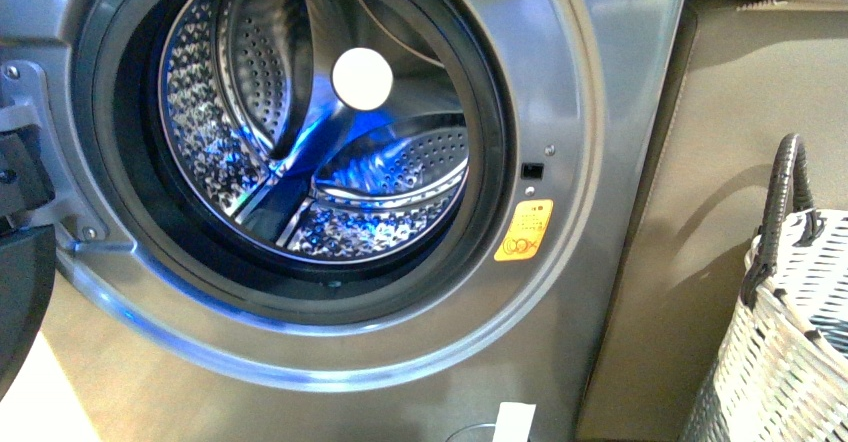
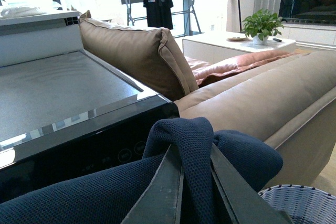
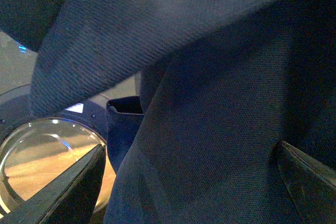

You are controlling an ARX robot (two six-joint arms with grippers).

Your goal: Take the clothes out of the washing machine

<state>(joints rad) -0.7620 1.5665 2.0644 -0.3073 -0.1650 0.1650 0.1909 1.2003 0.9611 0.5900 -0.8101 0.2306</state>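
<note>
The washing machine (image 1: 585,152) fills the front view, its porthole open, and the perforated steel drum (image 1: 300,152) shows no fabric inside. Neither gripper appears there. In the left wrist view my left gripper (image 2: 191,153) is shut on a fold of navy knit clothes (image 2: 241,156), held in front of the machine's black panel. The right wrist view is mostly covered by dark blue clothes (image 3: 210,103) hanging between the widely spread fingers (image 3: 73,187) of my open right gripper (image 3: 191,182). I cannot tell whether they touch the cloth.
A white, grey and black woven basket (image 1: 790,342) stands on the floor right of the machine; its rim (image 2: 304,200) shows under the held garment. The open glass door (image 3: 37,150) hangs at the machine's left (image 1: 20,292). A tan sofa (image 2: 252,93) stands behind.
</note>
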